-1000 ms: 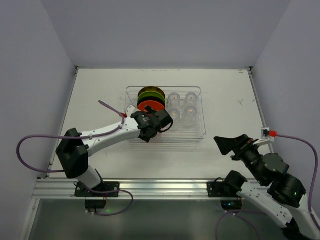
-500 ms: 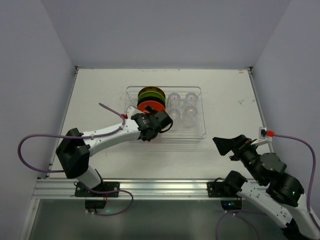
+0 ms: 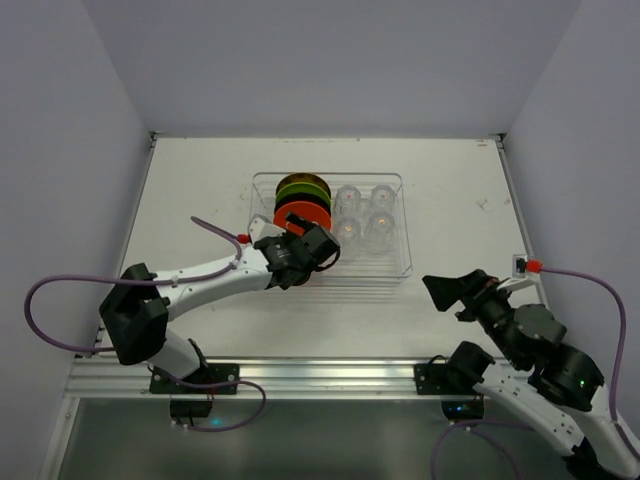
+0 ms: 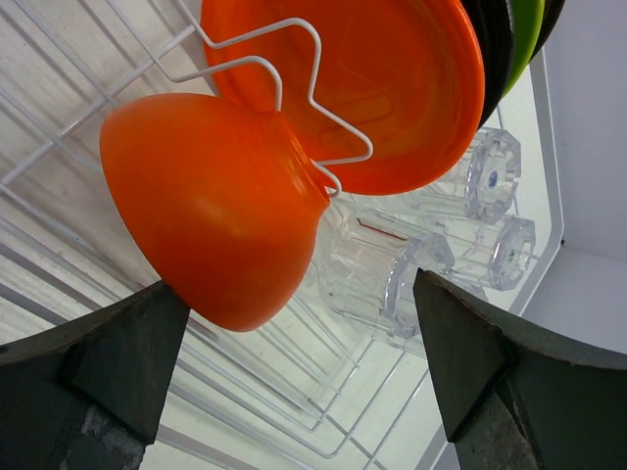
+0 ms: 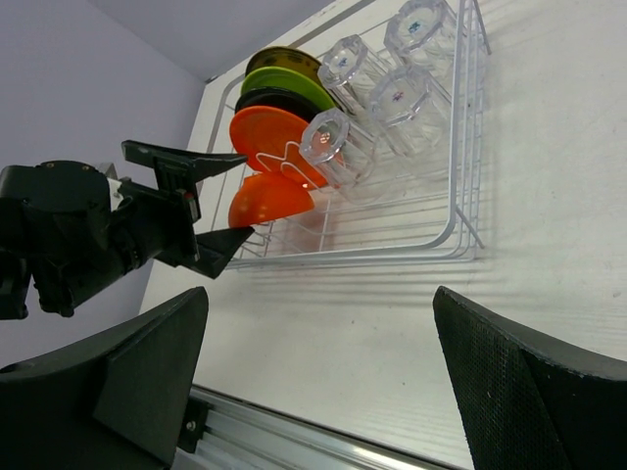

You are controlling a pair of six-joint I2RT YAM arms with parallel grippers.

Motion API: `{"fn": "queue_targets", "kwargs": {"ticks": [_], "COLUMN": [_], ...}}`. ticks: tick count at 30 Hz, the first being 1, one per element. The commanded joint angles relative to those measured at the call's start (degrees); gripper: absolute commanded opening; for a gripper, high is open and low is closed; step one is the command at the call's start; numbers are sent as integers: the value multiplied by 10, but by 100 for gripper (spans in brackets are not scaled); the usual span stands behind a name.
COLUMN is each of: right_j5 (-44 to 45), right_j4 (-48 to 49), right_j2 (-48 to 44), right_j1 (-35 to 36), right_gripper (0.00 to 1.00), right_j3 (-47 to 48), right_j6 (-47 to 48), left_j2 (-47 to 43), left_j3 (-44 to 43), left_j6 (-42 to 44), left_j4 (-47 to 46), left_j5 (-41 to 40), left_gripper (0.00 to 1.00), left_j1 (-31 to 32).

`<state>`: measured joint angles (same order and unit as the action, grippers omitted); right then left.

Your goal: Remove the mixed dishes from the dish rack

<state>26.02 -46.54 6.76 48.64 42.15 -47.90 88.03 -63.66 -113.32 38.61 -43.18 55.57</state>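
The left fingers (image 4: 127, 343) are spread wide and hold nothing. They reach into the near left part of the dish rack (image 3: 375, 270) with the orange bowl (image 4: 216, 206) between their tips. The left tip is just beside the bowl, but contact cannot be told. The bowl is tipped on its side against a wire divider (image 4: 294, 59), with its base toward the plates and its mouth turned down and away from them.

Behind the divider the plates stand on edge in a row running from near to far: the orange plate (image 4: 392, 88), then the black plate (image 4: 493, 39), the green plate (image 4: 519, 29) and the yellow plate (image 5: 284, 57) farthest. Their faces point toward the near edge. Right of the row, four clear glasses (image 3: 365, 215) stand on end in a two-by-two block.

The rack lies with its long axis left to right across the surface (image 3: 200, 180), near the middle.

The right fingers (image 5: 127, 362) are also fully spread and empty. They hover over the near right of the surface, pointing toward the rack and well apart from it.
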Motion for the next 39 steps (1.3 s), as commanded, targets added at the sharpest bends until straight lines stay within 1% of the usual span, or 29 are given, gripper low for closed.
{"fn": "queue_targets", "kwargs": {"ticks": [1, 5, 17, 23, 25, 31, 39], "right_j5": [10, 0, -11, -18, -22, -36, -40], "right_j4": [10, 17, 24, 31, 36, 51, 46], "right_j2": [15, 23, 31, 32, 33, 39, 32], "right_j1": [0, 1, 1, 1, 1, 1, 1], "right_gripper": [99, 99, 99, 99, 99, 99, 99], "right_j3": [-6, -9, -21, -29, -30, -37, -38], "right_j6": [7, 14, 15, 16, 17, 16, 17], "left_j2": [26, 31, 24, 22, 19, 18, 20], "left_j3": [49, 54, 90, 131, 141, 144, 146], "left_j6": [-373, -373, -375, -375, -373, -374, -374], "left_j4": [-37, -43, -83, -133, -148, -147, -150], "left_j5": [-34, -59, -73, -76, -85, -86, -88], "left_gripper": [100, 100, 97, 97, 95, 92, 81], "left_j1": [6, 13, 16, 18, 21, 23, 24]}}
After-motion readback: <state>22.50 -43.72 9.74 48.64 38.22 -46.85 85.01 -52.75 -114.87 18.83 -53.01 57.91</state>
